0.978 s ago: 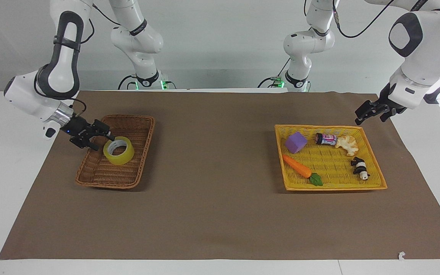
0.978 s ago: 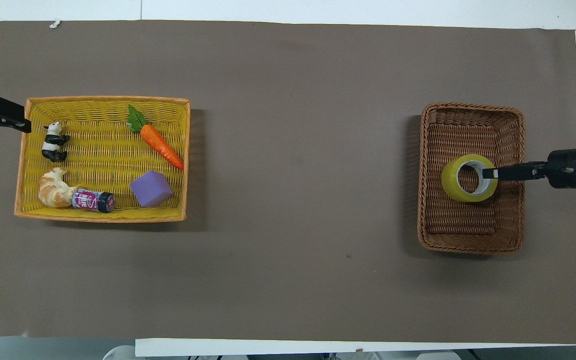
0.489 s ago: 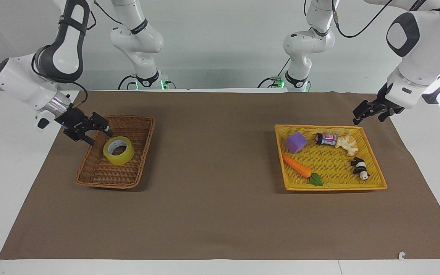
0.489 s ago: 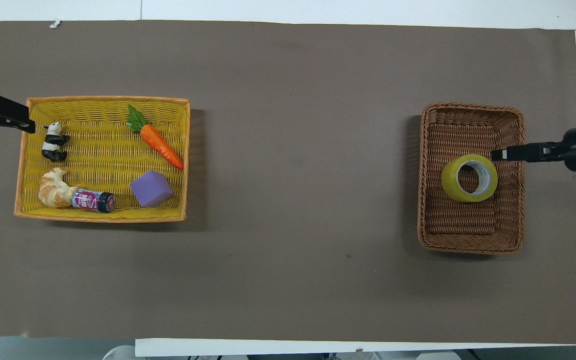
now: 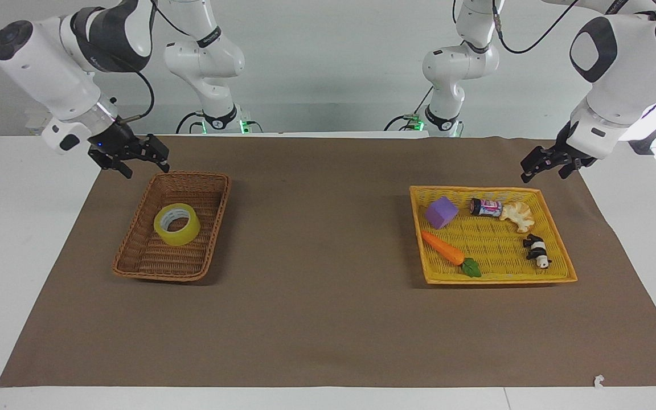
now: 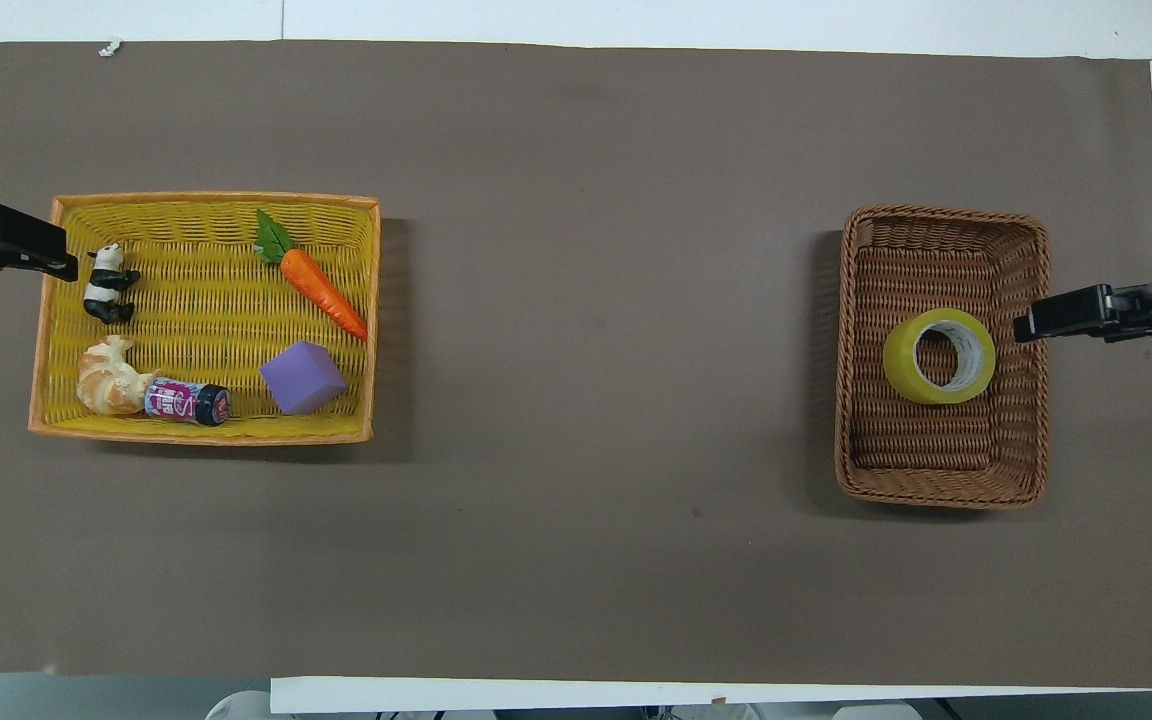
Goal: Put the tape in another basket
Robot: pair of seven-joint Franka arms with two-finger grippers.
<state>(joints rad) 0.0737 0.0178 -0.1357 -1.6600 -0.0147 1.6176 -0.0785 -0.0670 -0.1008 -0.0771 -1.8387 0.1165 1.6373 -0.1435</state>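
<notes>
The facing view looks down from high across the table toward the robots, whose bases stand along its top edge. The overhead view looks steeply down from above the robots' own end. Both sit well back and share the brown mat (image 5: 328,319), with the wicker basket (image 5: 134,253) at left-centre facing, right-centre overhead (image 6: 1021,430).

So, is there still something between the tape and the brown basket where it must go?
No. The tape already lies inside the brown basket, with nothing else in it. The right gripper is open and raised above the basket's edge, holding nothing.
</notes>
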